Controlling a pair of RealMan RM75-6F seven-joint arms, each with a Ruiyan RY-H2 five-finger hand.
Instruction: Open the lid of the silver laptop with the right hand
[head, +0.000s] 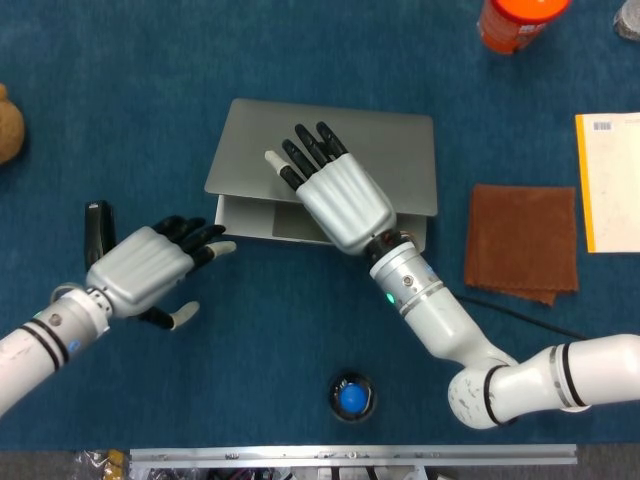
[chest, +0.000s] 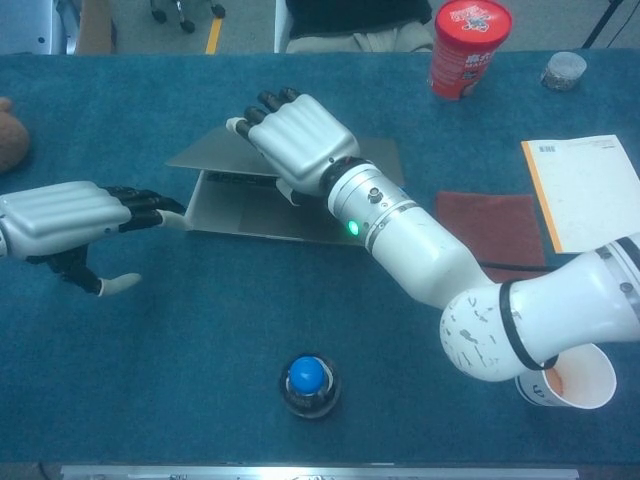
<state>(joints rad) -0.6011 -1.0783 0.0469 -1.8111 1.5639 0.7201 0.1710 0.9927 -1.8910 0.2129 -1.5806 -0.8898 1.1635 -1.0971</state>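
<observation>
The silver laptop (head: 395, 150) lies mid-table with its lid (chest: 205, 155) raised a little off the base (chest: 235, 212). My right hand (head: 340, 200) holds the lid at its front edge, fingers laid flat on top; in the chest view the thumb (chest: 290, 195) shows beneath the lid. My left hand (head: 150, 265) is empty with fingers apart, and its fingertips (chest: 172, 214) reach the base's left front corner. I cannot tell whether they touch it.
A black device (head: 97, 232) lies left of the left hand. A brown cloth (head: 522, 243) and a paper pad (head: 608, 180) lie to the right, a red canister (head: 515, 20) behind. A blue-capped object (head: 351, 397) and a paper cup (chest: 575, 380) stand near the front.
</observation>
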